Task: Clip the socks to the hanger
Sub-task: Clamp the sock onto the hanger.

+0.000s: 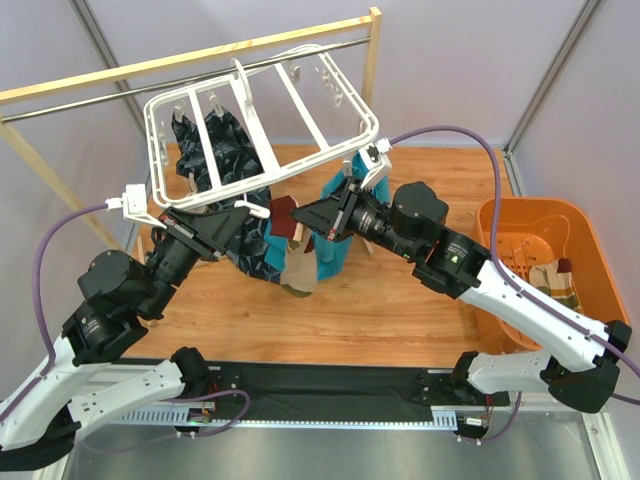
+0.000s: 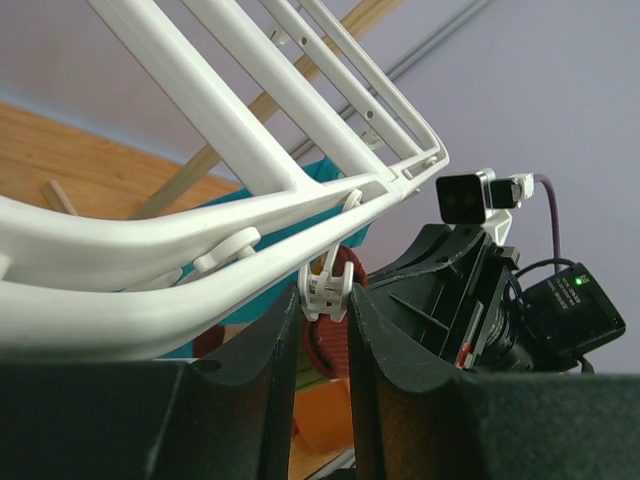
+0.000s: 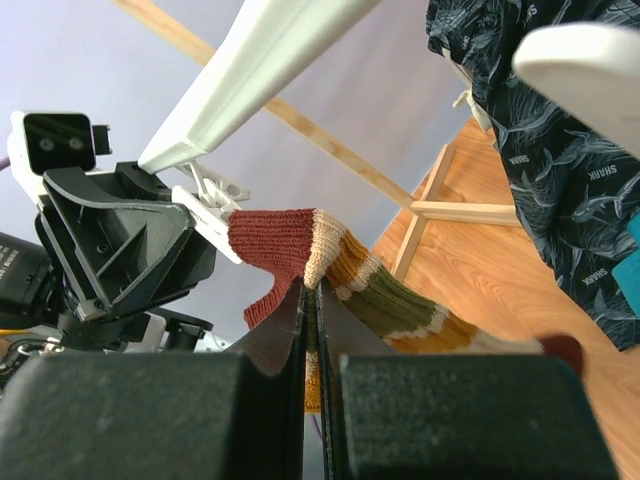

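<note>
The white hanger (image 1: 262,120) hangs tilted from the metal rail. My left gripper (image 1: 256,209) reaches up under its near edge and is shut on a small white clip (image 2: 327,290), squeezing it between both fingers (image 2: 270,350). My right gripper (image 1: 303,222) is shut on a striped sock (image 3: 350,270) with a maroon cuff (image 3: 272,240). It holds the cuff right at that clip (image 3: 212,205). In the top view the sock (image 1: 297,272) droops below the two grippers. The maroon cuff also shows behind the clip in the left wrist view (image 2: 338,345).
A dark navy patterned cloth (image 1: 215,145) and a teal cloth (image 1: 335,255) hang from the hanger. An orange basket (image 1: 590,250) at the right holds more socks (image 1: 555,280). The wooden rack (image 1: 372,50) with its metal rail stands behind.
</note>
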Controlling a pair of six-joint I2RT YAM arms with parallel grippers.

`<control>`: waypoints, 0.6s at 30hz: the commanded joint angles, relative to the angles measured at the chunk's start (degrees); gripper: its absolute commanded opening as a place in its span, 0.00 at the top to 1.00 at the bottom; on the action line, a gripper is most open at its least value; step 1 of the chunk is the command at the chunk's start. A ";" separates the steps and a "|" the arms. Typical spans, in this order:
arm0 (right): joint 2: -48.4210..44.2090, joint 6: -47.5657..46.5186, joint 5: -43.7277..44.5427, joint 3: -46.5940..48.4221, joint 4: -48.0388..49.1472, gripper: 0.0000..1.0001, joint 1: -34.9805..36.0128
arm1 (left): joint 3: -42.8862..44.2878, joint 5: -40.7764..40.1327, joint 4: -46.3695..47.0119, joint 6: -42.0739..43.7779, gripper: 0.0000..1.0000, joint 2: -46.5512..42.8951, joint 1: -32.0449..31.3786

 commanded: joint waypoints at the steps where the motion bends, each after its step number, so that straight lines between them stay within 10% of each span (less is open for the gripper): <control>1: -0.17 2.34 2.32 0.90 4.33 1.00 0.42 | -0.60 2.66 -1.48 -0.32 1.00 0.11 -0.33; 18: 0.27 4.01 2.41 -0.32 8.11 1.00 0.33 | -0.86 3.10 -0.69 -0.76 1.00 0.02 -0.33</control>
